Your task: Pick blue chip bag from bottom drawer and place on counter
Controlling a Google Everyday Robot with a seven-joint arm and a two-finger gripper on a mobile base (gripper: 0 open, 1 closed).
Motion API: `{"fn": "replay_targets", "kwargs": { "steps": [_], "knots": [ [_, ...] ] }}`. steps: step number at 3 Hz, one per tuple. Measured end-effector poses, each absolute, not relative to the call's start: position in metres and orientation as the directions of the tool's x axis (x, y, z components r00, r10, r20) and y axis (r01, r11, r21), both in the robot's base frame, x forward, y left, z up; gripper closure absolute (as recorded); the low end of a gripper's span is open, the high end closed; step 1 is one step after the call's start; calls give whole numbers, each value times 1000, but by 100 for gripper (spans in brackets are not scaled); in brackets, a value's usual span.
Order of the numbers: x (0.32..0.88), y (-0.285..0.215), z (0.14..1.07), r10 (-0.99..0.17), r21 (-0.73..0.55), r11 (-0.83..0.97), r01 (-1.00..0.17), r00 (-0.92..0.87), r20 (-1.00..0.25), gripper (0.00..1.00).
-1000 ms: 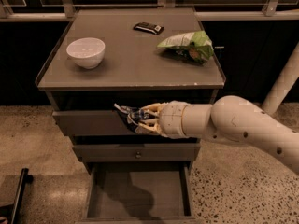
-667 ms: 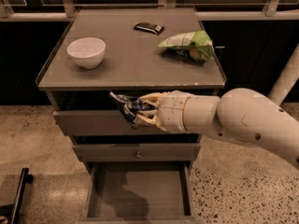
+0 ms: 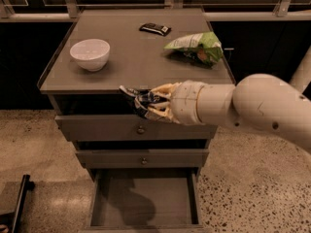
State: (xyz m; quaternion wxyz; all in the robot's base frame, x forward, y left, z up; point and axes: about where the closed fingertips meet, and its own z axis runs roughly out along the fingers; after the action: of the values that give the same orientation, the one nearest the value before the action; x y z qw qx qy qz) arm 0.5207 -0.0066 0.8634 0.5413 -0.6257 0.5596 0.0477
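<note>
My gripper is shut on the blue chip bag, a small crinkled dark blue bag with white print. I hold it in the air in front of the cabinet, just at the counter's front edge and above the top drawer. The counter is the flat grey top of the cabinet. The bottom drawer is pulled open below, a plain grey box with a bare floor.
A white bowl stands on the counter's left. A green-and-white chip bag lies at the right and a small black bar wrapper at the back. Two knobbed drawers are closed. The floor is speckled stone.
My gripper has risen with the blue chip bag from in front of the top drawer to the level of the counter's front edge.
</note>
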Motion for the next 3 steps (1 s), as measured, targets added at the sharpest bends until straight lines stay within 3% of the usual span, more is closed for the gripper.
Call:
{"fn": "replay_targets", "kwargs": {
  "steps": [1,3],
  "knots": [
    [547,-21,892,-679,-656,174,-734,393,-620,100],
    [650,-44,915,-706,-659,168,-733,377,-600,100]
  ]
}}
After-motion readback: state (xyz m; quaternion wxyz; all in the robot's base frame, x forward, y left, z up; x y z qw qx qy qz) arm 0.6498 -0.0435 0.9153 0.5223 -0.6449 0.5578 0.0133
